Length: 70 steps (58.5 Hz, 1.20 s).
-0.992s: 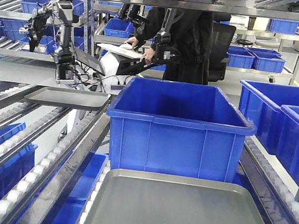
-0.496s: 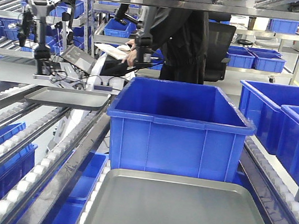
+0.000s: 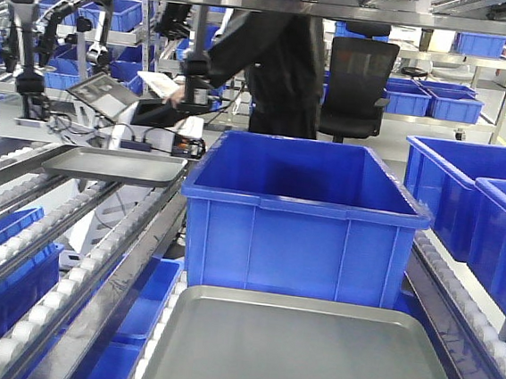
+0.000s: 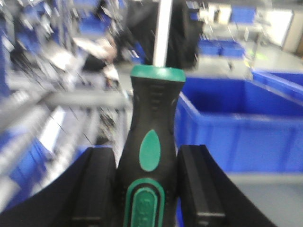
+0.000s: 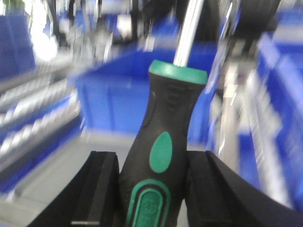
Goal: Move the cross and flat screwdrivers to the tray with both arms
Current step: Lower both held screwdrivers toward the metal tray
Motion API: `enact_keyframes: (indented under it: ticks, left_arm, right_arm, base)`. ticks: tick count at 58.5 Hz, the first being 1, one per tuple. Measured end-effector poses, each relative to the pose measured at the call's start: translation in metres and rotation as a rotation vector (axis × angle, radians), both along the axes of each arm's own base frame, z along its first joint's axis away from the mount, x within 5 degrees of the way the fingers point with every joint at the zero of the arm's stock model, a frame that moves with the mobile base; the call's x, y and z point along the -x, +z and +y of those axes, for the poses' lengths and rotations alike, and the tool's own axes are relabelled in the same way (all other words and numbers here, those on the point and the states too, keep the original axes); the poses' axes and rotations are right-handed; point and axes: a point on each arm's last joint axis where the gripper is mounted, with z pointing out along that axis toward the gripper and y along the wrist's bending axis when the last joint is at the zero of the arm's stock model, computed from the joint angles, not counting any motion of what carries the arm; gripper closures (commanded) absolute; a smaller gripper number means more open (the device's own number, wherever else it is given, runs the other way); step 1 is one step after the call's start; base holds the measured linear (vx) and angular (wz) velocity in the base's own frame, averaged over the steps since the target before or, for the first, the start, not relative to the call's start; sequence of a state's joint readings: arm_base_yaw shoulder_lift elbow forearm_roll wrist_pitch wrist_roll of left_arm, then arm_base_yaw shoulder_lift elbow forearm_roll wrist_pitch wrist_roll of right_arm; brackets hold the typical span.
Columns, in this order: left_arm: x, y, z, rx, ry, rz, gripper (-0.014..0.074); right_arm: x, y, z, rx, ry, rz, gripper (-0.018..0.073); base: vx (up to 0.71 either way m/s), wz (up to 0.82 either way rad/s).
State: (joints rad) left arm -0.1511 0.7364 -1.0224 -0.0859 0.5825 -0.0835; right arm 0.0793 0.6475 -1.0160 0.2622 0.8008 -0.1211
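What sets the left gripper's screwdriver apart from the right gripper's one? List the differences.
The left gripper's screwdriver stands nearly upright in its wrist view; the right gripper's screwdriver leans to the right. The left one has the blue crate beside it on the right; the right one has it behind. Both have black handles with green accents and silver shafts, each handle clamped between the pads of the left gripper or right gripper. Tips are out of view.

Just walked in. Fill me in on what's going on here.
Each arm holds one screwdriver by its black-and-green handle: the left gripper is shut on the left screwdriver, the right gripper on the right screwdriver. The grey tray in front of the blue crate has nothing on it yet.
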Motion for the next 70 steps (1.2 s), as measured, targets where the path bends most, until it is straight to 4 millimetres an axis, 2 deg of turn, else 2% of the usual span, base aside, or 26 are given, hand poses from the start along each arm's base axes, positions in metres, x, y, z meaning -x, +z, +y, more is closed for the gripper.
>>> enact_keyframes:
  ticks: [5, 16, 24, 31, 36, 44, 53, 60, 70]
  left_arm:
    - [-0.022, -0.013, -0.011, 0.001, -0.079, 0.102, 0.0595]
    - [-0.086, -0.059, -0.056, 0.054, -0.318, 0.320, 0.0594]
    - [-0.122, -0.093, -0.085, 0.093, -0.368, 0.421, 0.0594]
    - [-0.149, -0.109, -0.116, 0.086, -0.424, 0.485, 0.0594]
    - [-0.163, -0.109, -0.139, 0.101, -0.466, 0.509, 0.0594]
    - [-0.182, -0.119, -0.171, 0.148, -0.497, 0.586, 0.0594]
    - [-0.199, -0.145, -0.199, 0.143, -0.503, 0.680, 0.0594]
    - [-0.207, -0.161, -0.208, 0.143, -0.496, 0.734, 0.0594]
    - [-0.211, -0.170, -0.209, 0.136, -0.490, 0.756, 0.0589]
  right_arm:
    - [-0.026, -0.010, 0.007, -0.006, 0.053, 0.093, 0.0567]
    - [-0.080, -0.031, 0.025, -0.063, 0.195, 0.197, 0.0567]
    - [-0.118, -0.052, 0.032, -0.104, 0.234, 0.265, 0.0567]
    - [-0.147, -0.074, 0.036, -0.140, 0.235, 0.327, 0.0567]
    - [-0.163, -0.090, 0.038, -0.156, 0.236, 0.380, 0.0567]
    - [-0.180, -0.111, 0.040, -0.158, 0.231, 0.451, 0.0567]
    - [-0.191, -0.129, 0.041, -0.163, 0.226, 0.511, 0.0567]
    - [-0.196, -0.139, 0.042, -0.168, 0.232, 0.556, 0.0566]
    - [-0.200, -0.147, 0.042, -0.169, 0.233, 0.583, 0.0554]
  base:
    - [0.00, 0.00]
    - [0.00, 0.00]
    - [0.00, 0.00]
    - [0.00, 0.00]
    - [0.00, 0.00]
    - [0.00, 0.00]
    - [0.00, 0.00]
    - [0.00, 0.00]
    - [0.00, 0.00]
